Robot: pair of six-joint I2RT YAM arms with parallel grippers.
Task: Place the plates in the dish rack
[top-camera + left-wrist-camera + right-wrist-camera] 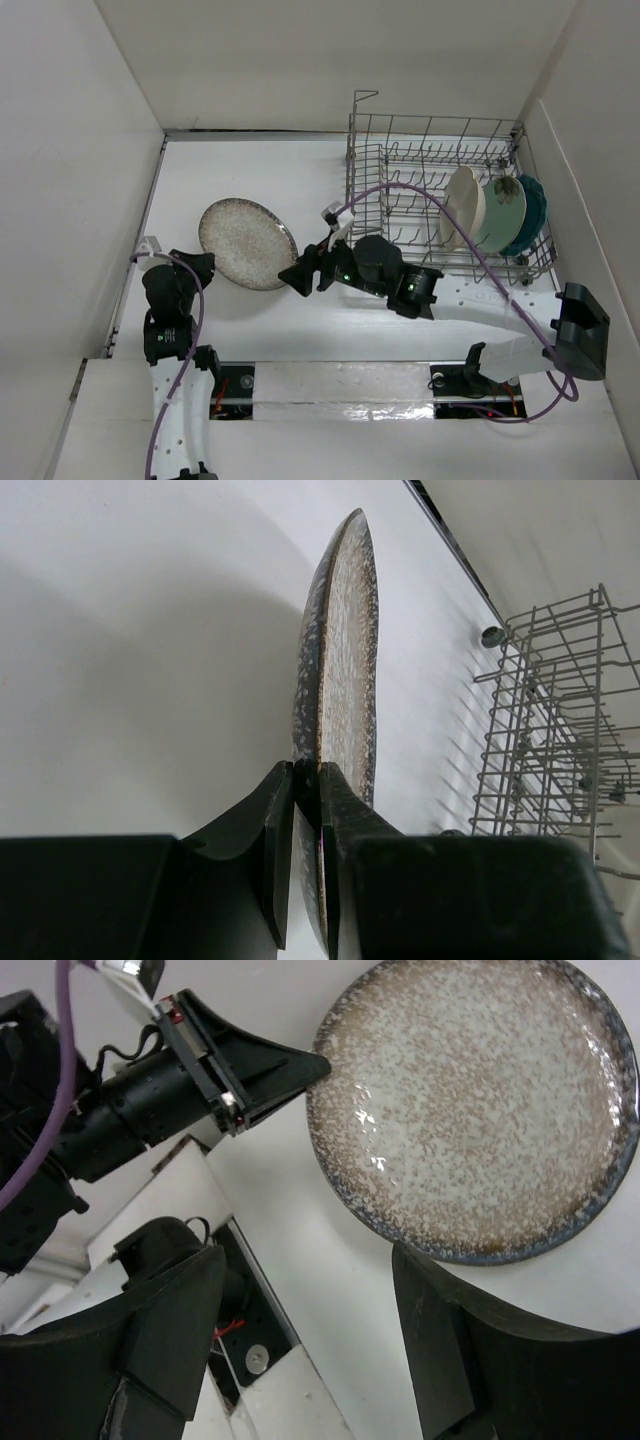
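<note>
Left hand point(307, 780) pinches speckled plate point(345, 650) rim; right hand point(305, 1290) gapes nearby.

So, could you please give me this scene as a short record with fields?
Speckled plate: left of the dish rack, outside it
Left arm: jaws shut on its rim
Right arm: jaws open beside the plate, not gripping
In rack: cream plate, mint plate, teal plate, upright, right end
</note>
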